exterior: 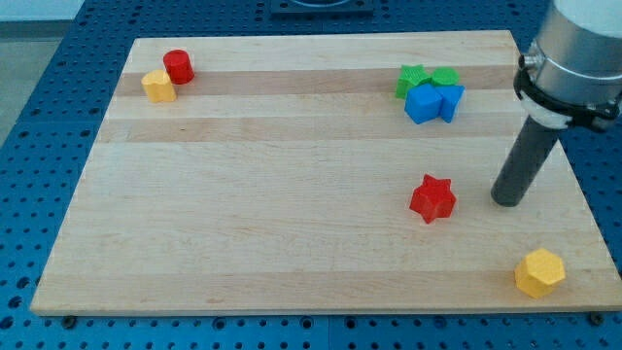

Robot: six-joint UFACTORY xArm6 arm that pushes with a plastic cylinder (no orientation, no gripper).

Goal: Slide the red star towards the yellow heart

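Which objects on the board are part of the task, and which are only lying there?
Part of the task:
- red star
- yellow heart, at the view's top left
- my tip, to the view's right of the star, apart from it

Only lying there:
- red cylinder
- green blocks
- blue blocks
- yellow hexagonal block

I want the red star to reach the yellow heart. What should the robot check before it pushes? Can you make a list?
1. Red star in plain sight: ok.
2. Yellow heart found, at the view's top left beside the red cylinder: ok.
3. My tip on the star's far side from the heart: ok, at its right.
4. Tip touching the star: not ok, a gap shows.
5. Board between star and heart free of blocks: ok.
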